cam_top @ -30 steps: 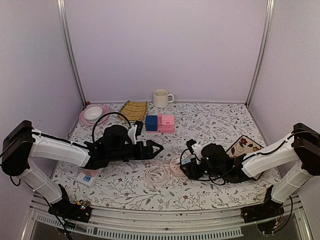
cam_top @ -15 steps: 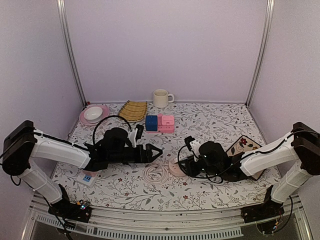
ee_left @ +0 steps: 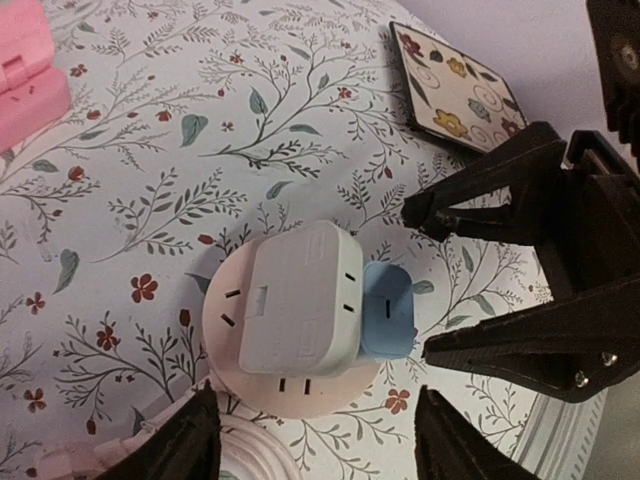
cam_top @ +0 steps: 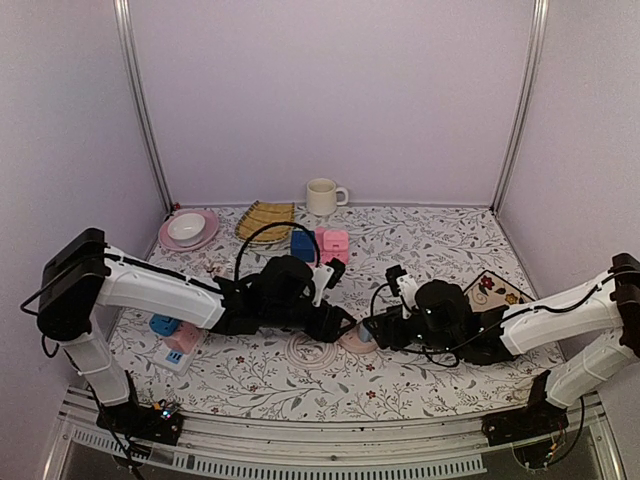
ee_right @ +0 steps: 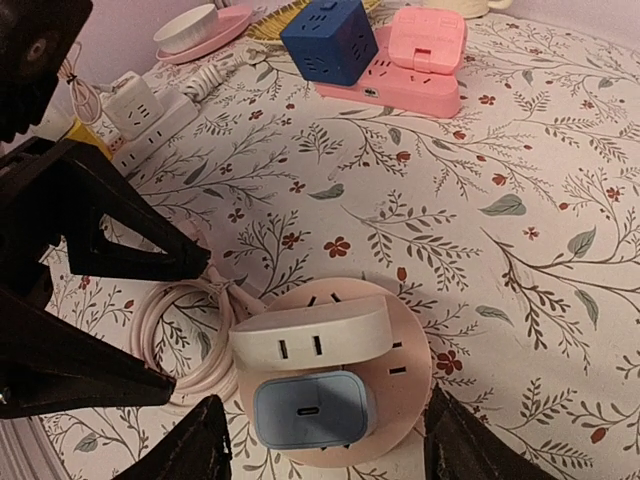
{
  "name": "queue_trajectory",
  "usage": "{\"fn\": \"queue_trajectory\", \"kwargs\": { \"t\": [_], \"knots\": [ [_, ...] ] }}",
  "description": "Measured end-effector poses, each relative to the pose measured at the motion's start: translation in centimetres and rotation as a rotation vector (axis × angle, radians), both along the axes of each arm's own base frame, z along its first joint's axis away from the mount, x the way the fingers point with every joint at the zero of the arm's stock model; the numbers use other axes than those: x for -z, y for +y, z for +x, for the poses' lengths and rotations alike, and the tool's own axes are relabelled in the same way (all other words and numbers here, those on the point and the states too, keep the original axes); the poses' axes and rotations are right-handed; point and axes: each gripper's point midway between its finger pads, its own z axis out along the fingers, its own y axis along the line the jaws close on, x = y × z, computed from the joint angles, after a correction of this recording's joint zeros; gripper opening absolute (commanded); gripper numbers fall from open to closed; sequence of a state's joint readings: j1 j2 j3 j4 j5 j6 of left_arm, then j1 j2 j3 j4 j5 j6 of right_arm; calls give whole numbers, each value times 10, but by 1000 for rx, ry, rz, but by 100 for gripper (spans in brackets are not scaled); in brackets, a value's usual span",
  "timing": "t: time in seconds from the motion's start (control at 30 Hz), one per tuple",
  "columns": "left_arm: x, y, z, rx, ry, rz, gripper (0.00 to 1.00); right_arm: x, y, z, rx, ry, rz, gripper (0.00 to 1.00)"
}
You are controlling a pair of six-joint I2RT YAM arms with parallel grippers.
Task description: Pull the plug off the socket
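A round pink socket (cam_top: 356,343) lies on the floral table. It carries a white adapter block (ee_left: 300,300) and a small blue plug (ee_left: 388,312) beside it. Both show in the right wrist view: the socket (ee_right: 408,352), the adapter (ee_right: 310,336), the blue plug (ee_right: 310,410). My left gripper (cam_top: 344,323) is open at the socket's left side, its fingers (ee_left: 190,445) just short of the disc. My right gripper (cam_top: 378,331) is open at the right side, its fingers (ee_right: 470,445) level with the blue plug. Neither touches anything.
A coiled pink cable (cam_top: 312,351) lies left of the socket. A blue cube (cam_top: 303,245) and a pink power strip (cam_top: 334,245) sit behind. A white power strip (cam_top: 175,354) is at the left, a patterned tile (cam_top: 492,289) at the right, a mug (cam_top: 322,196) and plate (cam_top: 187,229) at the back.
My left arm has reached right and forward, bringing its open gripper up to the socket. My right gripper has risen slightly, still open and facing the socket.
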State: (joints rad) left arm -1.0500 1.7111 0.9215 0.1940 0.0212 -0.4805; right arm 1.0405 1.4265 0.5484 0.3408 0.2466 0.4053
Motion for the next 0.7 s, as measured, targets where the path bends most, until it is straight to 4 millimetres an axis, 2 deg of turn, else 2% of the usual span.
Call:
{"fn": "queue_trajectory", "kwargs": {
  "t": [0.1,0.27,0.3,0.37,0.4,0.7],
  "knots": [
    [12,-11,1,33,-29,66,59,4,-9,-2,22,10,-2,76],
    [31,-14,5,43,-53,154,55,8,-21,-6,51,27,-9,80],
    [34,-14,6,45,-56,169,54,7,-21,-6,52,27,-6,83],
    [38,-14,8,42,-64,190,52,4,-21,-6,57,25,6,98],
    [39,-15,10,42,-69,199,51,2,-21,-5,60,24,12,100],
    [38,-19,19,22,-107,235,37,-2,-24,-5,71,18,22,97]
  ]
}}
